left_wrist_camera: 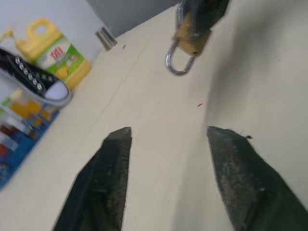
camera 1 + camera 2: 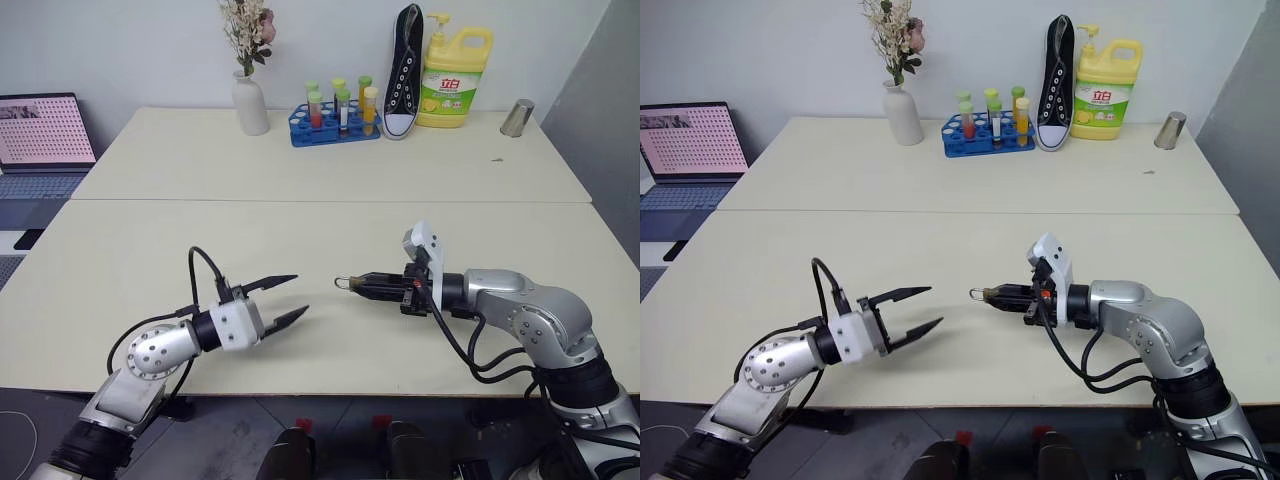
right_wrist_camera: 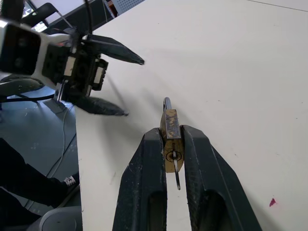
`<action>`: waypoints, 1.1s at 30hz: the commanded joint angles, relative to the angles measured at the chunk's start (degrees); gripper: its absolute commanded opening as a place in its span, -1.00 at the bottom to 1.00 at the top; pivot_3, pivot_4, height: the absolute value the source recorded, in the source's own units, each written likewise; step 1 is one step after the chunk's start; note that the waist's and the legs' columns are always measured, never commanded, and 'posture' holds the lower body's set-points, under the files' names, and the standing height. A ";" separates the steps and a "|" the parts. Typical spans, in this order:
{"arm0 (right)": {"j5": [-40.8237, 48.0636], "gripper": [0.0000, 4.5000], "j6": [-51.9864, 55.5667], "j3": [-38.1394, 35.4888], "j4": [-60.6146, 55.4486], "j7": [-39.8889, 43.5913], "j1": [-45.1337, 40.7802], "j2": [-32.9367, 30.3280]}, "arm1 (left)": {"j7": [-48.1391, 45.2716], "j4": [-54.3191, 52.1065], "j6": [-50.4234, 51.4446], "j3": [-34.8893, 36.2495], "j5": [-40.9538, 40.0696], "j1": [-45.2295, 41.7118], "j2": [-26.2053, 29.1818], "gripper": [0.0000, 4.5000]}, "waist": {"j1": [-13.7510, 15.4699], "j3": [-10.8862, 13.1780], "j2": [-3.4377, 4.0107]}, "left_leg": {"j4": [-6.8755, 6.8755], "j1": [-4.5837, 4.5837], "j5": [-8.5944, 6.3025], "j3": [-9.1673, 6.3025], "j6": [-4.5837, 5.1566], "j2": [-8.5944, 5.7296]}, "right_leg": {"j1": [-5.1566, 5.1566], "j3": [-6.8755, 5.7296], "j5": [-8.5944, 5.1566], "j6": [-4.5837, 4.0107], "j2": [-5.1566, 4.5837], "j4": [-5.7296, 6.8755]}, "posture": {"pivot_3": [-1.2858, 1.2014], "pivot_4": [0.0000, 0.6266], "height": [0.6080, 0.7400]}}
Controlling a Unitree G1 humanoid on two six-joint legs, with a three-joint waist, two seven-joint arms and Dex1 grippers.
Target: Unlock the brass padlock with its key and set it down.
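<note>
The right gripper point(image 3: 172, 139) is clamped on the brass padlock point(image 3: 171, 132), one black finger on each flat face, holding it above the cream table point(image 2: 330, 215) near the front edge. The padlock's body is mostly buried between the fingers; in the head views only its silvery shackle point(image 2: 345, 283) pokes out past the fingertips toward the robot's left, and the brass is hard to make out there. In the right wrist view the key point(image 3: 176, 172) stands in the keyhole on the padlock's near end, a thin grey sliver; its bow cannot be made out. Whether the shackle has sprung free cannot be told: in the left wrist view it reads as a closed loop, but one leg meets the body in blur.

The left gripper point(image 2: 285, 300) hovers over the table a little apart from the padlock, facing it, its two fingers spread and nothing between them. The left wrist view looks between those fingers point(image 1: 103, 185) at the padlock hanging from the other gripper, whose fingers are cut off by the frame edge.

Along the far edge stand a white vase point(image 2: 250, 103) of dried flowers, a blue rack of test tubes point(image 2: 335, 108), a black sneaker point(image 2: 403, 70) propped upright, a yellow detergent bottle point(image 2: 455, 78) and a small metal cup point(image 2: 517, 117). A laptop point(image 2: 42, 135) sits off the table to the robot's left, cropped by the frame
</note>
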 commanded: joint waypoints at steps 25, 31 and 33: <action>-0.67 -0.94 -0.92 -0.71 -6.01 2.44 0.39 0.06 | -9.64 -11.36 48.02 3.24 -21.23 -9.44 -9.90 -1.00 | -0.32 -0.01 -0.02 | 0.01 0.01 0.01 0.01 -0.02 0.02 | 0.00 0.04 0.00 -0.01 0.03 -0.02 | 0.03 -0.52 1.00; -1.44 -0.94 -1.35 -0.24 -5.50 3.09 0.31 -0.32 | -11.21 -16.48 52.66 5.39 -24.93 -7.02 -8.34 -1.00 | -0.25 -0.01 -0.02 | -0.01 0.00 0.01 0.02 -0.02 0.03 | -0.01 0.05 0.00 -0.01 0.02 -0.04 | 0.03 -0.52 1.00; -1.65 -0.94 -1.34 -0.21 -5.40 3.29 0.33 -0.35 | -11.81 -17.68 54.30 6.17 -26.15 -6.49 -7.65 -1.00 | -0.12 -0.01 -0.02 | 0.00 0.00 0.01 0.02 -0.02 0.02 | -0.01 0.05 0.00 -0.01 0.02 -0.04 | 0.03 -0.52 1.00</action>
